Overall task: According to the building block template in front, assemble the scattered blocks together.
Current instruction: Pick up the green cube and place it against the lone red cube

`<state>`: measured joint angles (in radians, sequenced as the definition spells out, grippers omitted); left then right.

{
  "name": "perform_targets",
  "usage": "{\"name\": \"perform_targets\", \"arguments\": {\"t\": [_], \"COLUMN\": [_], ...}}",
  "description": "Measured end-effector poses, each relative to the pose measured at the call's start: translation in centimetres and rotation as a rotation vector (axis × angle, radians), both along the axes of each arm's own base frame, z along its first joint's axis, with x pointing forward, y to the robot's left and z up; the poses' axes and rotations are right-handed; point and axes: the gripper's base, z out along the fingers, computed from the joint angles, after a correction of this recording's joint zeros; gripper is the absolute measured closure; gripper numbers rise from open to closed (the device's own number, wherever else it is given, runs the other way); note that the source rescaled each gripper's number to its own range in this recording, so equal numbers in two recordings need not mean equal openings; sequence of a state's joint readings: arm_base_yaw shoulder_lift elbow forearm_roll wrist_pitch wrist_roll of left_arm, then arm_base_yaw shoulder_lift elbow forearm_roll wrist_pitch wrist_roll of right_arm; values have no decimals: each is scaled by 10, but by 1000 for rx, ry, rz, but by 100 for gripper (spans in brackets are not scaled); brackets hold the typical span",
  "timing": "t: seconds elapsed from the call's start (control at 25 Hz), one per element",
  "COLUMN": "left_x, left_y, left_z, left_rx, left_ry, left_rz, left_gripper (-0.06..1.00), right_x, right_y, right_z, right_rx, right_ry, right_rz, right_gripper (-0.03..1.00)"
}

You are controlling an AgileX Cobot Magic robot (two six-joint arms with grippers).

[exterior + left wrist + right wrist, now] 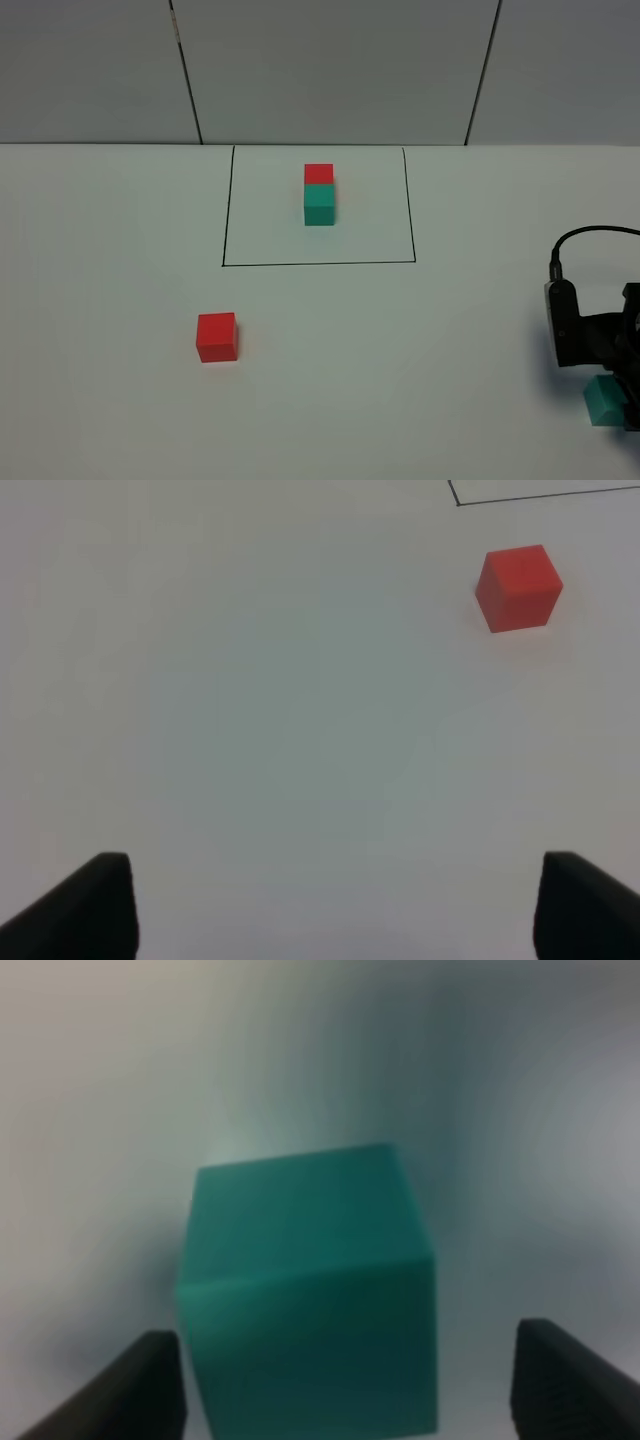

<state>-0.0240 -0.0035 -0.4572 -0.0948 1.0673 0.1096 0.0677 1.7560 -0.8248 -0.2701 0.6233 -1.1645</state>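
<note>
The building block template (319,194) is a red cube joined to a teal one inside a thin black outline (319,264) at the table's far middle. One scattered block, the red cube (217,337) (519,587), rests alone left of centre. Well short of it, my left gripper (340,910) is open and holds nothing. The other scattered block, the teal cube (603,400) (310,1300), sits near the table's right edge. My right gripper (350,1390) is open around it, one finger (140,1390) close to its side and the other finger (570,1380) clearly apart.
The right arm's black wrist housing (585,335) and its cable (590,235) stand over the teal cube at the right edge. The white table (420,380) runs back to a grey panelled wall (330,70). The left arm is outside the exterior view.
</note>
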Motion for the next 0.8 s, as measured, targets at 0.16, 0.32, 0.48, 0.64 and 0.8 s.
{"name": "perform_targets", "arguments": {"t": [0.16,0.32,0.48,0.64,0.8], "left_x": [0,0,0,0,0], "left_y": [0,0,0,0,0], "left_z": [0,0,0,0,0], "left_rx": [0,0,1,1,1], "left_ry": [0,0,0,0,0], "left_rz": [0,0,-1,-1,-1], "left_gripper": [17,17,17,17,17], "right_x": [4,4,6,5,5], "right_y": [1,1,-4,-8,-7], "right_z": [-6,-12,-13,-13,-13], "right_rx": [3,3,7,6,21], "right_ry": [17,37,36,40,42], "right_rz": [-2,-2,-23,-37,-47], "right_gripper": [19,19,20,21,24]}}
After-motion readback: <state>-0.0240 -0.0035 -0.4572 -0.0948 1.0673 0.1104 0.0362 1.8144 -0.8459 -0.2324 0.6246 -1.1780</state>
